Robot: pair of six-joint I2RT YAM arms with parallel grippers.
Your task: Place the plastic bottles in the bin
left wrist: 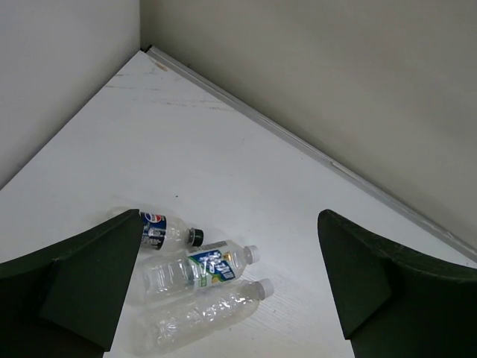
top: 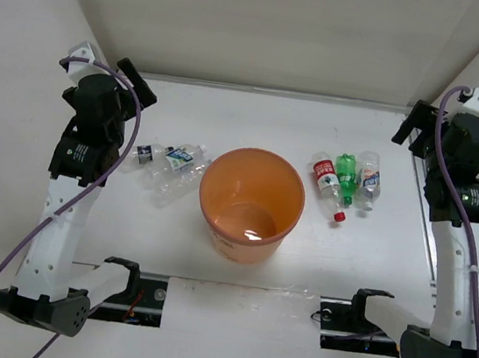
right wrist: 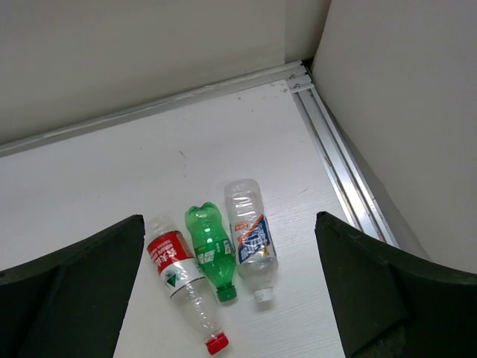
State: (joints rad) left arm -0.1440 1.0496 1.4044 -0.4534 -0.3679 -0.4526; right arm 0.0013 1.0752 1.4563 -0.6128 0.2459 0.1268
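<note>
The orange bin [top: 251, 202] stands upright mid-table, with no bottle showing inside. To its left lie three clear bottles [top: 170, 166]: one with a dark blue label and black cap [left wrist: 160, 229], one with a blue-white label [left wrist: 197, 268] and one with no label [left wrist: 205, 317]. To the bin's right lie a red-labelled bottle with a red cap [top: 328, 185] [right wrist: 181, 281], a green bottle [top: 346, 175] [right wrist: 212, 250] and a clear blue-labelled bottle [top: 368, 180] [right wrist: 250, 240]. My left gripper [top: 137, 83] [left wrist: 223, 298] is open, raised above the left group. My right gripper [top: 413, 129] [right wrist: 227, 298] is open, raised above the right group.
Walls enclose the white table on the back and both sides. A metal rail [right wrist: 339, 175] runs along the right edge, beside the blue-labelled bottle. The arm bases [top: 120, 282] sit at the near edge.
</note>
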